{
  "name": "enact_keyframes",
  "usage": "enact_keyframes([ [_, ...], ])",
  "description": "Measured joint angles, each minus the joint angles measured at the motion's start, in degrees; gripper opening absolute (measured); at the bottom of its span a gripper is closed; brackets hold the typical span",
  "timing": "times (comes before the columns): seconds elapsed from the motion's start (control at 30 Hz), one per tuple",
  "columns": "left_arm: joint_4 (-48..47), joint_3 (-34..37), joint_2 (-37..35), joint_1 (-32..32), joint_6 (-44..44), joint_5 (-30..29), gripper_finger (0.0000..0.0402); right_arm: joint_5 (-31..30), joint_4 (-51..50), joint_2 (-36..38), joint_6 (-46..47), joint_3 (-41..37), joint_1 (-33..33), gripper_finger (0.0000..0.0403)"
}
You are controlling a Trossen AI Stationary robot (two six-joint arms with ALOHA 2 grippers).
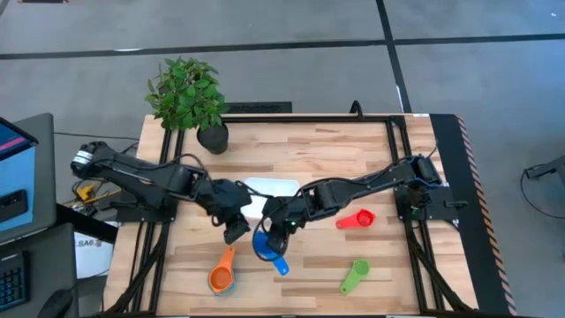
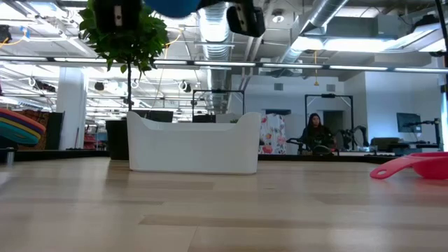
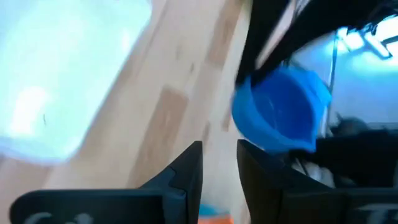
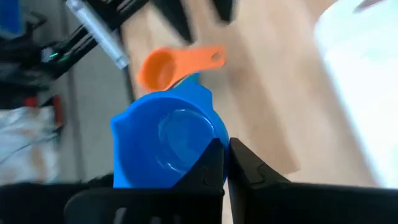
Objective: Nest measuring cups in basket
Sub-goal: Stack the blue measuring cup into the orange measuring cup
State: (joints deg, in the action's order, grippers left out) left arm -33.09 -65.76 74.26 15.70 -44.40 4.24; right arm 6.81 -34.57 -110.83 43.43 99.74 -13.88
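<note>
Gripping blue cup (image 4: 163,149), right fingers (image 4: 225,163) clamped

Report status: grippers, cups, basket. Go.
Right gripper shut on blue cup, held above table. Left gripper empty, slightly parted beside it. Basket close behind, nothing blocking it.

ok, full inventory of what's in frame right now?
blue measuring cup: 1, blue, held above the table in front of the basket
orange measuring cup: 1, orange, front left of table
red measuring cup: 1, red, right of centre
green measuring cup: 1, green, front right
basket: 1, white, table centre
potted plant: 1, green in black pot, back left
person: 1, far background
left gripper: slightly open, empty, beside the blue cup
right gripper: shut on blue cup's rim
</note>
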Motion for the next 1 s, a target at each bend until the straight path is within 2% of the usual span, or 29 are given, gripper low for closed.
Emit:
enact_keyframes([
  [0.17,1.2,-0.1,-1.4,8.9,5.9,-12.9,0.0066,7.3,0.0,0.0,3.1,0.0,1.5,0.0014],
  [0.27,3.5,-0.1,-1.1,14.9,17.0,-18.3,0.0060,11.3,0.4,0.0,2.1,0.0,2.6,0.0018],
  [0.37,5.9,-0.1,-1.1,19.6,29.4,-23.0,0.0060,17.8,0.6,0.0,0.1,0.0,3.8,0.0017],
  [0.5,8.5,-0.1,-1.1,21.6,35.9,-29.2,0.0069,24.8,1.0,0.0,-3.0,0.0,4.7,0.0013],
  [0.73,14.3,-0.1,-1.1,19.5,42.1,-26.6,0.0097,26.5,1.6,0.0,-5.0,0.0,4.6,0.0019],
  [1.0,16.8,-0.2,-1.1,17.1,49.2,-17.4,0.0127,26.4,4.2,0.0,-7.1,0.0,4.7,0.0015],
])
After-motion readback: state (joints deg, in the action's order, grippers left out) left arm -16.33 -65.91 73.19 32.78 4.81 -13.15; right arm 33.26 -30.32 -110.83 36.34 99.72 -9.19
